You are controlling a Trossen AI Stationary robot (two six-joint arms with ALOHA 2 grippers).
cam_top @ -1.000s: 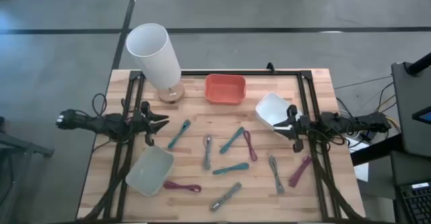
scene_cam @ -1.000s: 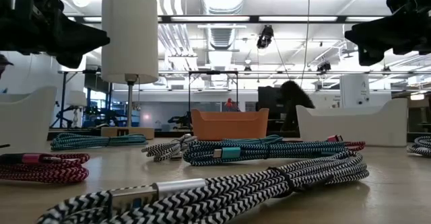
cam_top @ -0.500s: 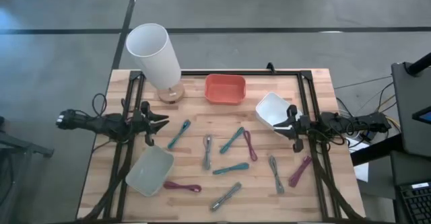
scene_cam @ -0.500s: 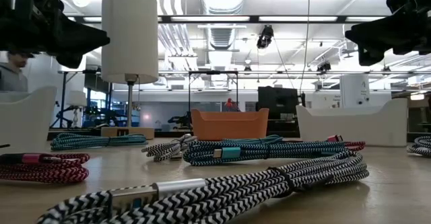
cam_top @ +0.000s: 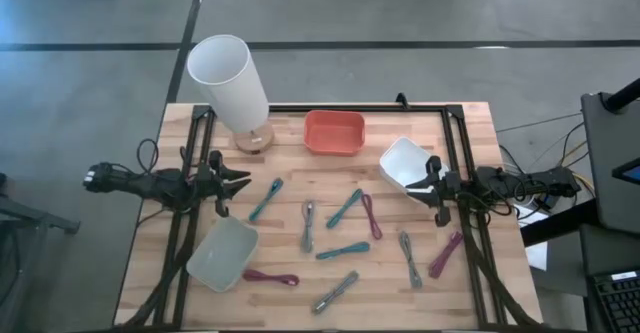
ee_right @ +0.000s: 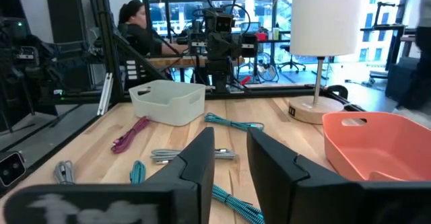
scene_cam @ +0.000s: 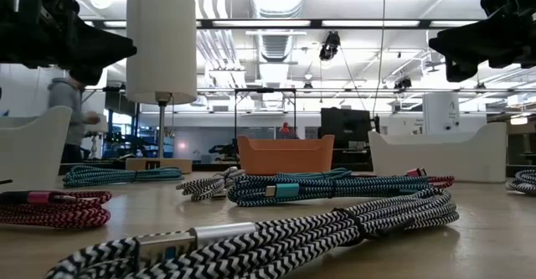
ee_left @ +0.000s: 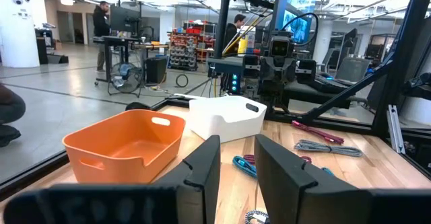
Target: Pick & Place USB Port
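Several coiled USB cables lie flat on the wooden table (cam_top: 470, 303): teal ones (cam_top: 265, 200) (cam_top: 343, 250), magenta ones (cam_top: 270, 276) (cam_top: 445, 254), and striped grey ones (cam_top: 335, 291) (cam_top: 410, 257). In the low view the nearest striped cable (scene_cam: 251, 239) shows its metal plug. My left gripper (cam_top: 243, 182) hovers open above the table's left side and is empty, its fingers pointing toward the table's right edge (ee_left: 236, 163). My right gripper (cam_top: 418, 186) hovers open above the right side, beside a white bin (cam_top: 403, 163), and is empty (ee_right: 231, 160).
An orange bin (cam_top: 334, 132) stands at the far middle, and a pale bin (cam_top: 222, 253) at the near left. A white lamp (cam_top: 235, 78) stands at the far left corner. Black frame rails (cam_top: 460, 153) run along the table's left and right sides. A person (scene_cam: 71, 116) is in the room behind.
Neither arm nor any cable has moved. In the low view a person in the room behind has walked into sight at the left.
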